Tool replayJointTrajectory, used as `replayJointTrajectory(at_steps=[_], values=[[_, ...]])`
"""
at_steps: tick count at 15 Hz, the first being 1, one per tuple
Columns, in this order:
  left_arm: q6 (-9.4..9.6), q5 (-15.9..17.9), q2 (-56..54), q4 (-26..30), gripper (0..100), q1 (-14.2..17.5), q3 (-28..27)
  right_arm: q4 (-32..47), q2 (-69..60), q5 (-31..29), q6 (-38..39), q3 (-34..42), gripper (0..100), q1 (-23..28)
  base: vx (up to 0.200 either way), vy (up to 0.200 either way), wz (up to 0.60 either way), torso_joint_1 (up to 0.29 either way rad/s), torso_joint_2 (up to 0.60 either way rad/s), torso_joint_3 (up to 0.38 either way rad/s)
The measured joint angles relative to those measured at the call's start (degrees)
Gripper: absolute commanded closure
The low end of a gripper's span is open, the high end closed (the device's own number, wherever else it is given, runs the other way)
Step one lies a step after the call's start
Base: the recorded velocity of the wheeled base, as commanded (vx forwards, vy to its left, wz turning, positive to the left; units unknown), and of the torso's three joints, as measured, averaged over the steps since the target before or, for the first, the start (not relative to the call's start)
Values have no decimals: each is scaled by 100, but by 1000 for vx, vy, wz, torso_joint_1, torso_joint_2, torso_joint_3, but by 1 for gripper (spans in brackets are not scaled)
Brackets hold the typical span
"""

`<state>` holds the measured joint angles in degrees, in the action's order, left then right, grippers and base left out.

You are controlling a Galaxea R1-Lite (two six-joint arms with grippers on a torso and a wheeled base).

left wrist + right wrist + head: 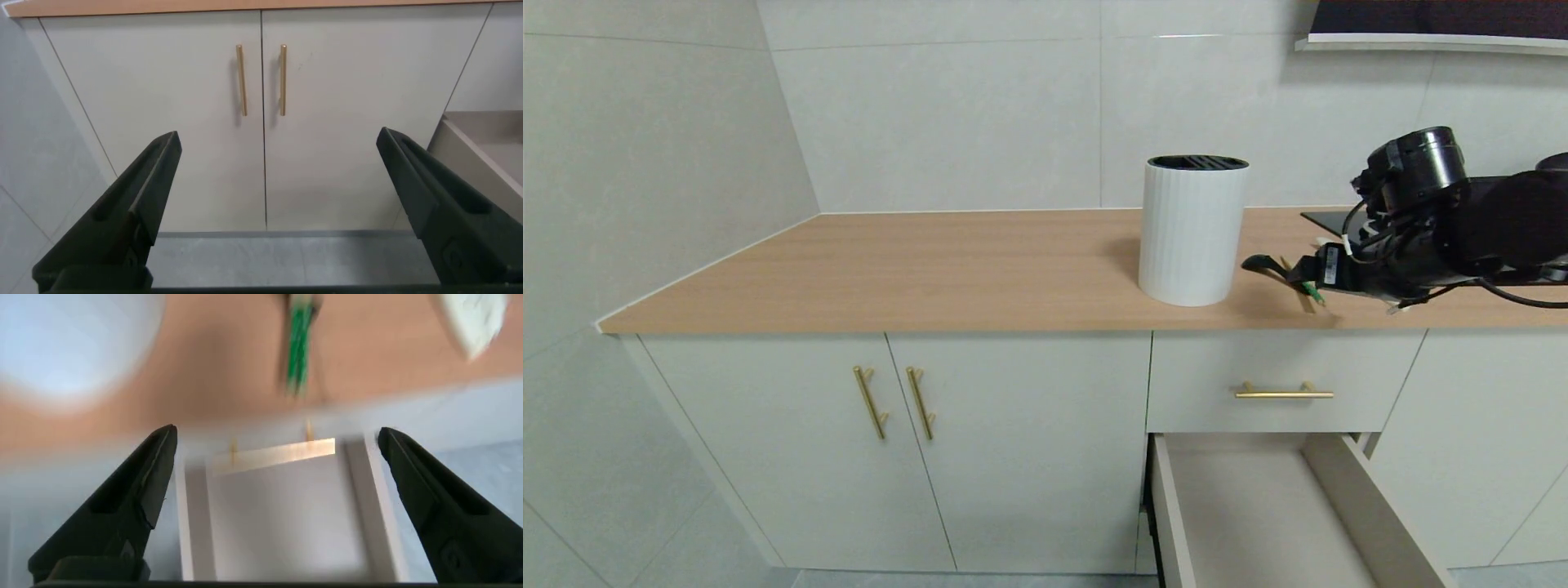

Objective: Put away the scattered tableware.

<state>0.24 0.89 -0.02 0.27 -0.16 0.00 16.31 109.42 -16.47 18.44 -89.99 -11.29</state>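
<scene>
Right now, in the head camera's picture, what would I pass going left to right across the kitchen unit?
Left gold door handle → right gold door handle → white ribbed holder → right gripper, open. The green-handled utensil overlaps the gripper, so I leave it unplaced.

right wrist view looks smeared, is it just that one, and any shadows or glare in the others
Right wrist view: motion-smeared, the green utensil streaks and the holder is a pale blob, while the right fingers are crisp. Left wrist view: sharp, even light, handles clear. Head view: sharp, a soft shadow beside the holder on the counter, no strong glare.
</scene>
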Motion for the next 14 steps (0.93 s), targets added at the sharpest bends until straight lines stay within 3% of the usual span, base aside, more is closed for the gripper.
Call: replayJointTrajectory(at_steps=[6, 11, 12, 14], values=[[2, 0, 0, 0, 0, -2, 0, -800, 670, -132, 66, -105, 0, 93, 0, 0, 0, 0, 0, 0], [2, 0, 0, 0, 0, -2, 0, -909, 955, -206, 63, -204, 0, 241, 0, 0, 0, 0, 0, 0], [2, 0, 0, -2, 0, -2, 0, -909, 984, -206, 66, -212, 100, 250, 0, 0, 0, 0, 0, 0], [2, 0, 0, 0, 0, -2, 0, -912, 1023, -206, 63, -226, 100, 274, 0, 0, 0, 0, 0, 0]])
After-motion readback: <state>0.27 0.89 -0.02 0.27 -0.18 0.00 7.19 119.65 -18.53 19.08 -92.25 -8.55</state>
